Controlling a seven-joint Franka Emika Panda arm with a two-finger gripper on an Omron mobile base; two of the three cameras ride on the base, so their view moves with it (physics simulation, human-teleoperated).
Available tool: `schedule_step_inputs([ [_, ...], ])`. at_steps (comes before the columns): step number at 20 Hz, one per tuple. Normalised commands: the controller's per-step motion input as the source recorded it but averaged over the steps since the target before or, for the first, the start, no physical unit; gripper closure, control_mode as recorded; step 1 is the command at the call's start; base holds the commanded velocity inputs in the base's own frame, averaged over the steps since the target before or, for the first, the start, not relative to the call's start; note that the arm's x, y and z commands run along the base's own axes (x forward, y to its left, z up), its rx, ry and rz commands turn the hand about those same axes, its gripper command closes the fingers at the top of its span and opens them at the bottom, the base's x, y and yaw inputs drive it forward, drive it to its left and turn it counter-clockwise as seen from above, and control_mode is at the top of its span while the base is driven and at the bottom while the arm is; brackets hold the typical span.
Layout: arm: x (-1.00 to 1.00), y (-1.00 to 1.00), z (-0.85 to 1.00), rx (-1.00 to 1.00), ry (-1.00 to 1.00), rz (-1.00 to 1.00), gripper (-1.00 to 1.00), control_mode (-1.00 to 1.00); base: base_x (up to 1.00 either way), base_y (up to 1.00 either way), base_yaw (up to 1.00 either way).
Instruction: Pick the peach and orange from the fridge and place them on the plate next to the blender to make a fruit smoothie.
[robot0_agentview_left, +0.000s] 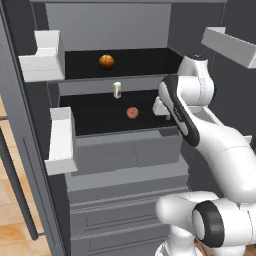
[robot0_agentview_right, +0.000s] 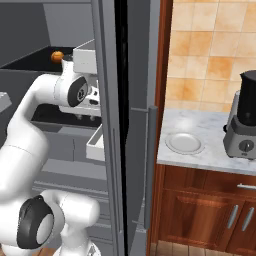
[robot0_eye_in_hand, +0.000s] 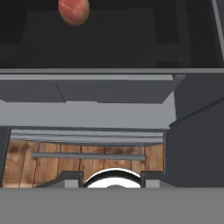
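Left base view, left to right: wood-plank floor (robot0_agentview_left: 12, 235) at the lower left edge, then the long grey bar handle (robot0_agentview_left: 17, 182) on the open door of the tall grey fridge (robot0_agentview_left: 120, 165), with white door bins (robot0_agentview_left: 61, 141) stacked along that door. Inside are two black shelves. The deep orange round ball, the orange (robot0_agentview_left: 106, 61), sits on the upper shelf, with open black shelf on both sides. On the lower shelf a small cream bottle (robot0_agentview_left: 117, 90) stands upright near the back; the pinkish-red peach (robot0_agentview_left: 132, 112) lies in front of it, slightly right, apart from the bottle. The white arm's hand (robot0_agentview_left: 161, 106) is just right of the peach at the lower shelf — not touching it. Jaws' opening: cannot tell. Another white bin (robot0_agentview_left: 230, 46) hangs at upper right.

Hand view: peach (robot0_eye_in_hand: 74, 10) at the top edge on black shelf, grey drawer fronts below, wood floor under them.

Right base view: orange (robot0_agentview_right: 57, 56) at upper left, the arm reaching into the fridge, then the fridge's grey side wall. Right of it, a grey marble worktop (robot0_agentview_right: 200, 127) over wooden cabinets, tan tiled wall behind. The small round white plate (robot0_agentview_right: 185, 143) lies bare near the worktop's front edge, and the black-jarred blender on a square grey base (robot0_agentview_right: 244, 117) stands just right of it — clear worktop between them.
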Motion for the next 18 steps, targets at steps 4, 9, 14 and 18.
schedule_step_inputs([
  [4,-0.01,0.04,0.0,0.0,-0.01,0.0,-1.0,-1.0,0.0,0.0,0.0],
  [9,-0.16,0.47,0.01,0.01,-0.2,0.0,-1.0,-1.0,0.0,0.0,0.0],
  [14,-0.2,0.32,0.11,0.0,-0.31,0.0,-1.0,-1.0,0.0,0.0,0.0],
  [18,-0.21,0.28,0.33,0.02,-0.32,0.0,-1.0,-1.0,0.0,0.0,0.0],
])
